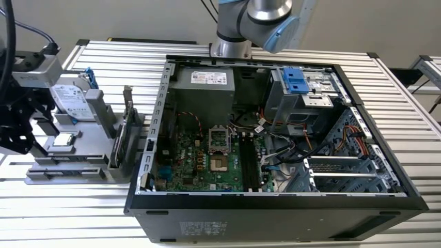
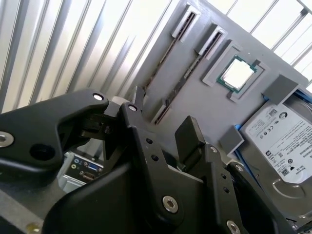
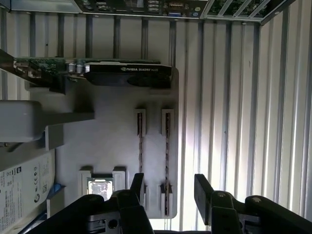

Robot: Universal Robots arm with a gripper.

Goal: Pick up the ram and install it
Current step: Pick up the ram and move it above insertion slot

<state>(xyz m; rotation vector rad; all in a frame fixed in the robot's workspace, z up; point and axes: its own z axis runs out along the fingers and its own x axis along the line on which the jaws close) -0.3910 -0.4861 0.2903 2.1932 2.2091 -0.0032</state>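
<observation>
My claw (image 3: 169, 181) hung with fingers (image 3: 202, 187) apart over the ram (image 3: 166, 146), which stood on edge in a slot of the grey holder (image 3: 112, 141) on the bench (image 3: 234, 122), at the exterior view's left of the computer case (image 1: 276, 217). A clean grip, I judged, needed both fingers squarely straddling its thin edge. The graphics card (image 3: 129, 74) and hard drive (image 3: 22, 195) carried print.

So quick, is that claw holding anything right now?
Claw: open, holding nothing, hovering over a memory stick that sits in its slot in the gray holder.
</observation>
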